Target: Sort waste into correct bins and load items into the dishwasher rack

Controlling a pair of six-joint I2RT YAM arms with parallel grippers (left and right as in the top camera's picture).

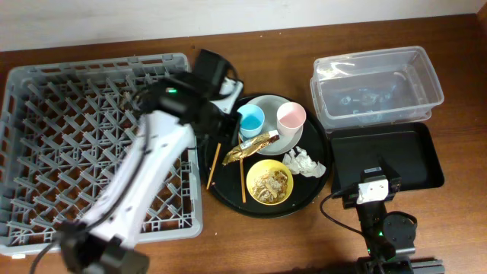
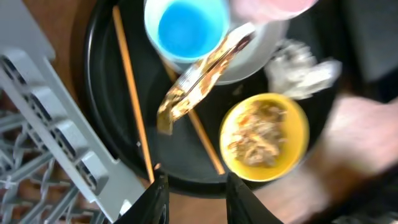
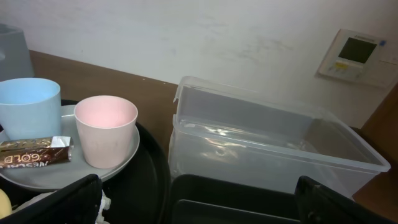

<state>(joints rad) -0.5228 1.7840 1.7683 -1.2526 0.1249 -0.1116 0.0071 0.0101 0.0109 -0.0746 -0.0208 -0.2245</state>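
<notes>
Left claw [image 2: 196,200] released over round tray [image 2: 93,74] rim; chopsticks [image 2: 132,93], foil wrapper [image 2: 199,78], blue cup [image 2: 185,28] close; right claw [image 3: 198,190] released.

Round black tray [image 1: 228,190], brown wooden table [image 1: 456,228], white wall [image 3: 186,31], wall control panel [image 3: 356,57]

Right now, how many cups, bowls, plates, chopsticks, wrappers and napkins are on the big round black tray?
Cups: 2, the light blue cup and the pink cup
Bowls: 1, the yellow bowl
Plates: 1, the grey plate
Chopsticks: 2, the wooden chopsticks
Wrappers: 1, the gold foil wrapper
Napkins: 1, the white napkin
Total: 8
</notes>
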